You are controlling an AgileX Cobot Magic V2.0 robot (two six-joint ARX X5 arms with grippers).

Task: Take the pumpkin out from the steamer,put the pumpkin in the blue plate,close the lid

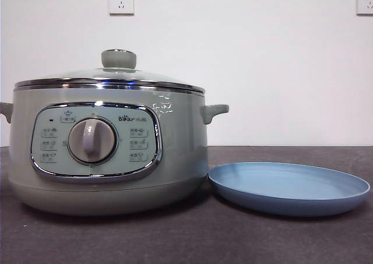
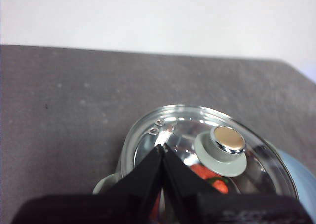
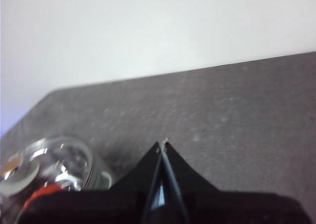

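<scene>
The sage-green steamer (image 1: 108,144) stands at the left of the front view with its glass lid (image 1: 111,76) on and the pale-green knob (image 1: 119,58) on top. The empty blue plate (image 1: 288,187) lies to its right. The pumpkin (image 2: 211,178) shows orange-red through the lid (image 2: 187,135) in the left wrist view, inside the steamer. My left gripper (image 2: 162,146) is shut and empty, held back in front of the steamer. My right gripper (image 3: 163,144) is shut and empty above the table, away from the steamer (image 3: 54,164). Neither arm shows in the front view.
The dark grey table (image 1: 186,235) runs to a white wall with two sockets (image 1: 121,1). The steamer's side handle (image 1: 213,112) juts toward the plate. The table's far edge (image 2: 148,51) shows in both wrist views.
</scene>
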